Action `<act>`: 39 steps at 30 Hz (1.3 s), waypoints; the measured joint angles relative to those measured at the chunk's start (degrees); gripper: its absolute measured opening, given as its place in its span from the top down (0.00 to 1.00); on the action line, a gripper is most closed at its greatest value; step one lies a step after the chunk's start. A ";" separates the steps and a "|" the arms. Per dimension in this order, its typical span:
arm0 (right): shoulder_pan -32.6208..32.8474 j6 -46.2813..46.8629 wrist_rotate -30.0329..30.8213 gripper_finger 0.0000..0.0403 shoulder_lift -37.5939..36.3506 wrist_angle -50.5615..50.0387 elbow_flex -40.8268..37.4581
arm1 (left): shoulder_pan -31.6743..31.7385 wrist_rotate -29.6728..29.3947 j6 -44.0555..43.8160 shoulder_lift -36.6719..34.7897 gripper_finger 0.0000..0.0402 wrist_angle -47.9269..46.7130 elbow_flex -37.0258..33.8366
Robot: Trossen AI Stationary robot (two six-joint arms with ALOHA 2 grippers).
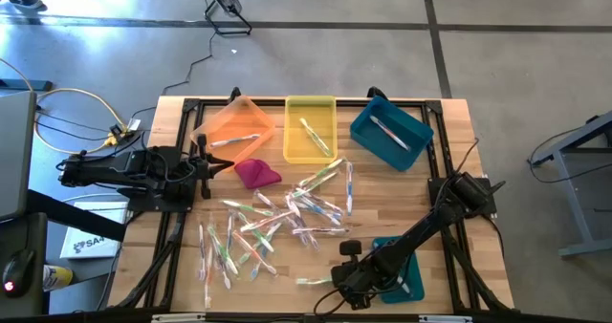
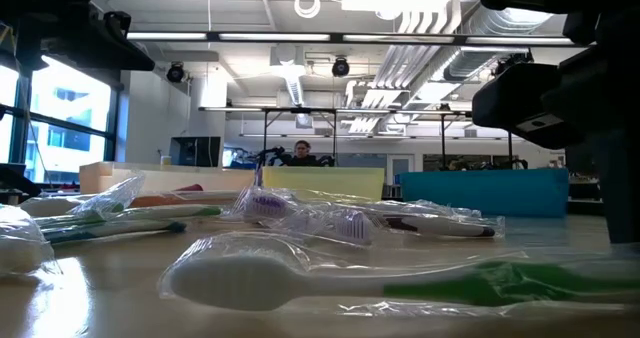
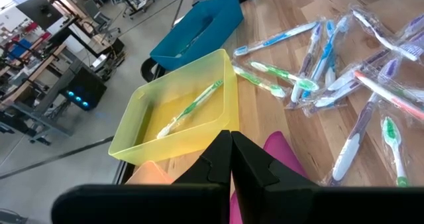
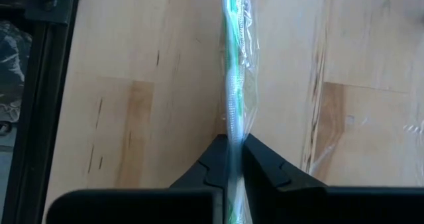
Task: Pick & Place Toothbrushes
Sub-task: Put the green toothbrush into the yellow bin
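Wrapped green toothbrush (image 2: 400, 283) fills the low view's foreground, high view shows right gripper (image 1: 337, 280) at the bench's (image 1: 459, 161) near edge, toothbrushes (image 1: 287, 218) scattered mid-bench, left gripper (image 1: 227, 166) fully closed and empty beside the orange bin (image 1: 234, 124), right wrist view shows fingers (image 4: 262, 168) clamped on that green toothbrush.

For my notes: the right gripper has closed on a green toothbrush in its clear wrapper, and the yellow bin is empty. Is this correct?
Not quite. The yellow bin holds one green toothbrush, as the left wrist view shows. The rest stands: the right gripper is shut on a wrapped green toothbrush.
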 joint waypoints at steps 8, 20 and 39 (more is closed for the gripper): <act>-0.40 -0.18 0.20 0.96 -0.42 0.17 -0.09 | 0.01 0.02 -0.02 -0.02 0.99 -0.01 -0.01; -2.75 -3.09 0.13 0.96 -5.73 -2.08 -0.17 | 0.01 0.32 -0.02 -0.01 0.99 0.00 0.00; -13.51 -3.74 14.77 0.96 -22.64 -3.58 -0.02 | 0.01 0.50 -3.02 -0.02 0.99 -2.52 0.01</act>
